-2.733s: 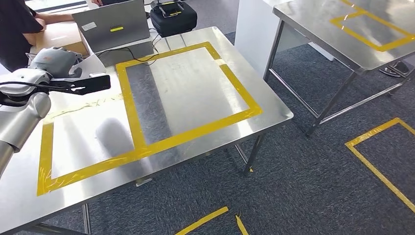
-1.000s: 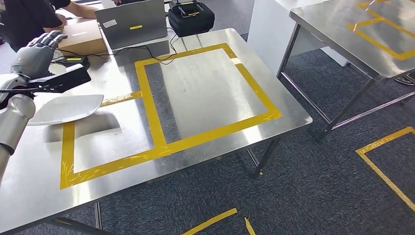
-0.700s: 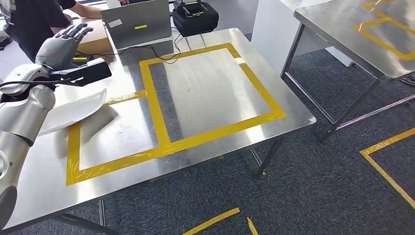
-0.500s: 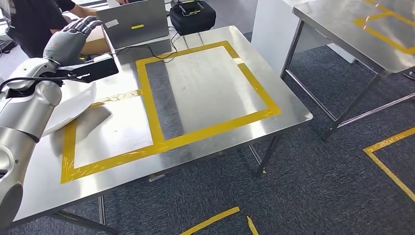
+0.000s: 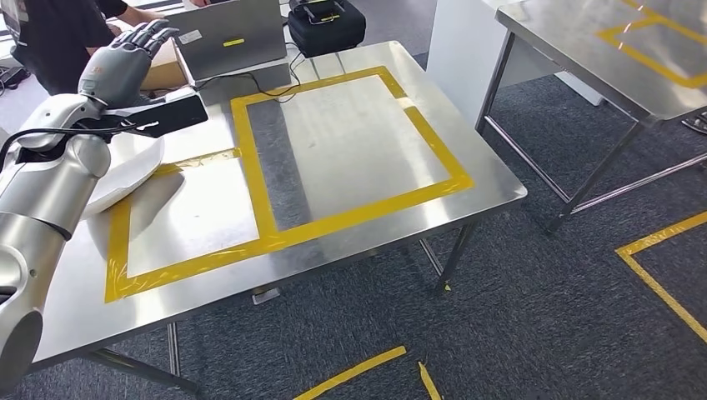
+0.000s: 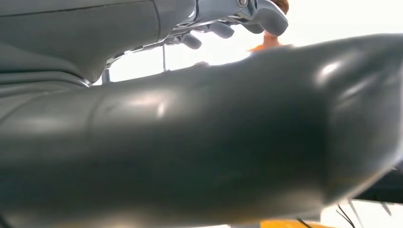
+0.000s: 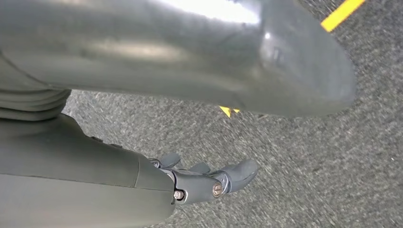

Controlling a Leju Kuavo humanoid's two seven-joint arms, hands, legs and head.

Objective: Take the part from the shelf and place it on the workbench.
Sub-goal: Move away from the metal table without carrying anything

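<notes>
White part [image 5: 125, 177] on workbench [image 5: 350, 150], laptop [image 5: 229, 37] and person [image 5: 50, 42] behind

A steel desk [image 5: 350, 242] carries yellow tape rectangles [image 5: 258, 196]; beyond the tape lie a laptop [image 5: 233, 37] and black case [image 5: 325, 23].

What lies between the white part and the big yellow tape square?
In the head view: bare steel and a short yellow tape strip, between the white part and the big tape square.
</notes>
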